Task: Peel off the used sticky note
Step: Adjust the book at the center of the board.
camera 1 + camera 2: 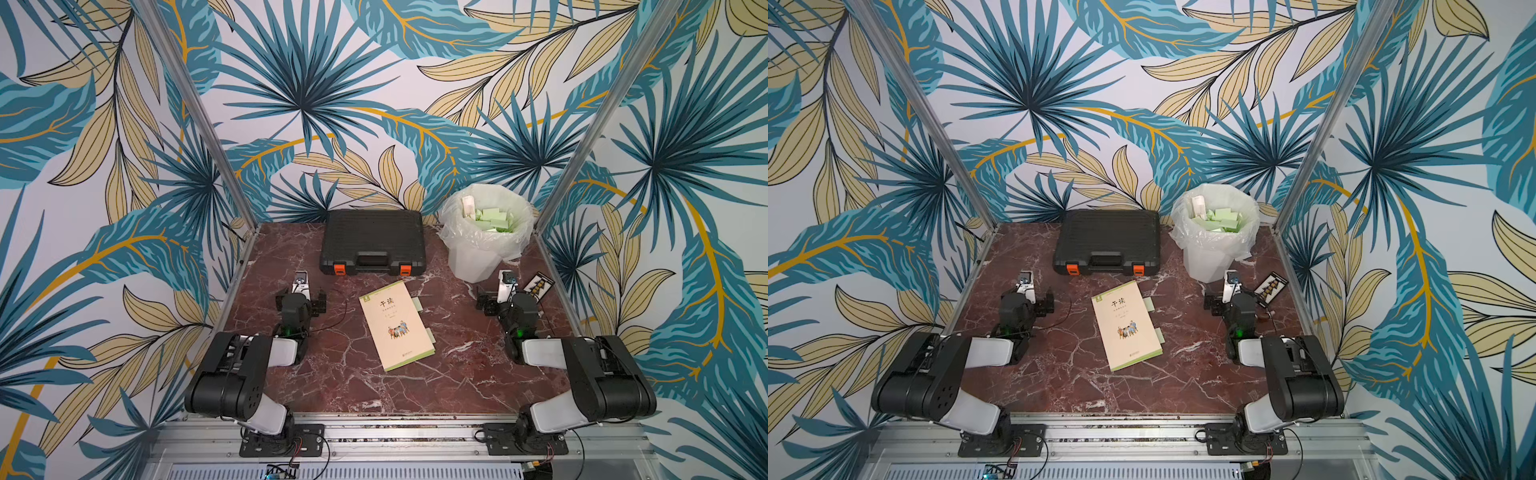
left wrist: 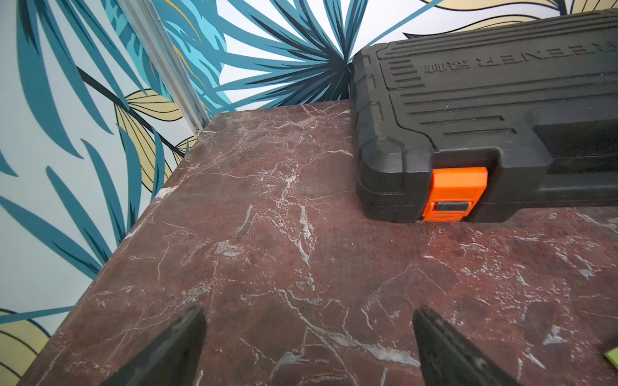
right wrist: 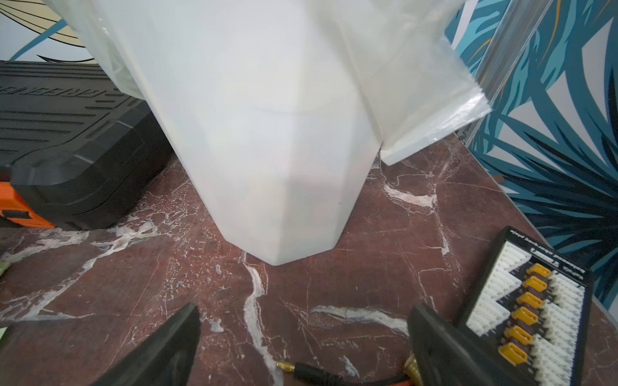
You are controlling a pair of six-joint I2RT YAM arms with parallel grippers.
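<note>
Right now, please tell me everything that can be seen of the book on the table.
The book is a thin paperback, closed and lying flat, cover up, near the middle of the marble table, in front of the black case and apart from it. Its cover is beige with a green strip along the bottom edge, dark Chinese title characters and a small coloured drawing. It lies at a slant. Two pale green sticky notes poke out of its long edge on the robot's right.

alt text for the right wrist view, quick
A white faceted waste bin with a clear liner stands on the red marble table ahead of the open right gripper. A black tool case and a connector board with yellow plugs flank it.
</note>
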